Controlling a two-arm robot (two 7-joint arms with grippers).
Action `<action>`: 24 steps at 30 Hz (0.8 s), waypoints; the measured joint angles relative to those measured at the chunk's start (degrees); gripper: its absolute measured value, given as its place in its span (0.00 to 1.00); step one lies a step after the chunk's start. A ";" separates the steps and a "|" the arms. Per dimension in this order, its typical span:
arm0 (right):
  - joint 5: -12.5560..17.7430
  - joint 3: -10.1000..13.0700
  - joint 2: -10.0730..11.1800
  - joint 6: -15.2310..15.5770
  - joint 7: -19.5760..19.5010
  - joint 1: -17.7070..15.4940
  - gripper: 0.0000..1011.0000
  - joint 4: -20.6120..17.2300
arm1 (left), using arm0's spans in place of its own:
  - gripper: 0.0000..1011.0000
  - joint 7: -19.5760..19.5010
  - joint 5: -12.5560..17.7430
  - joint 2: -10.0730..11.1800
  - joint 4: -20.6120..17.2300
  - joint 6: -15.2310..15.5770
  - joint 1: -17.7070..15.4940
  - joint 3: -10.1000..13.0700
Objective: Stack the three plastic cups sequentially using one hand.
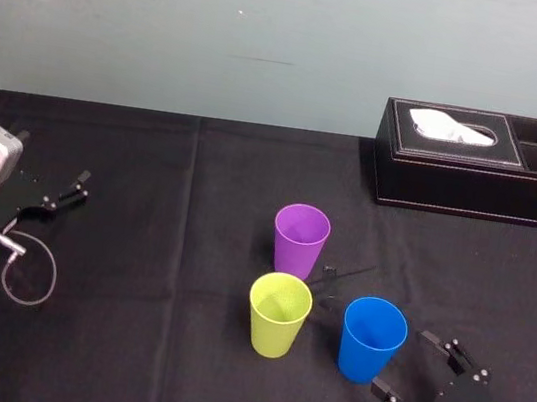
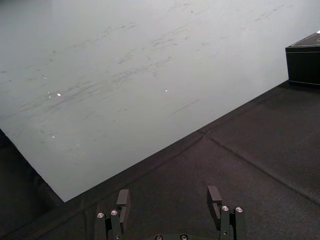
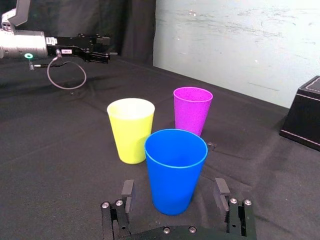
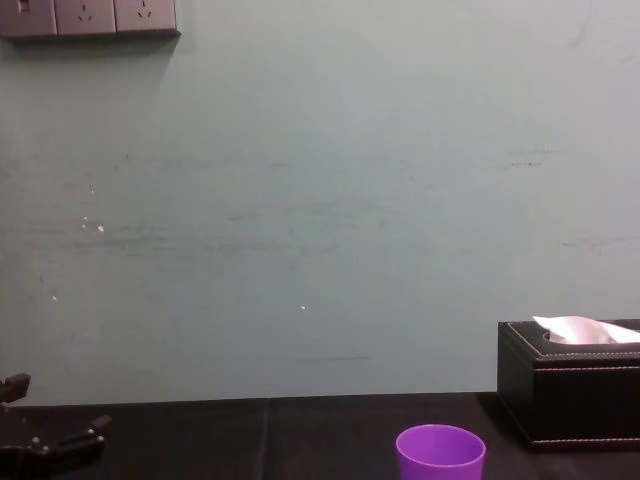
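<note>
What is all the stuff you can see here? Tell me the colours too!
Purple cup: one, purple, mid-table, farthest back.
Yellow-green cup: one, yellow-green, in front of the purple one.
Blue cup: one, blue, right of the yellow-green one.
Tissue box: one, black with white tissue, far right.
Tablecloth: one, black, under everything.
Socket panel: one, grey, high on the wall.
Left gripper: one, black, fingers open, parked at the table's left.
Right gripper: one, black, fingers open, just beside the blue cup.
</note>
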 joint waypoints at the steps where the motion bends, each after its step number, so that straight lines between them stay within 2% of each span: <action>1: -0.06 0.01 -0.15 0.08 0.12 0.12 0.99 0.06 | 1.00 0.00 0.00 0.00 0.00 0.00 0.00 0.00; 12: -0.95 -0.06 -2.14 1.32 1.42 1.64 0.99 1.00 | 1.00 0.00 0.00 0.00 0.00 0.00 0.00 0.00; 24: -0.89 -0.51 -3.25 2.37 1.91 3.10 0.99 1.48 | 1.00 0.00 0.00 0.00 0.00 0.00 0.00 0.00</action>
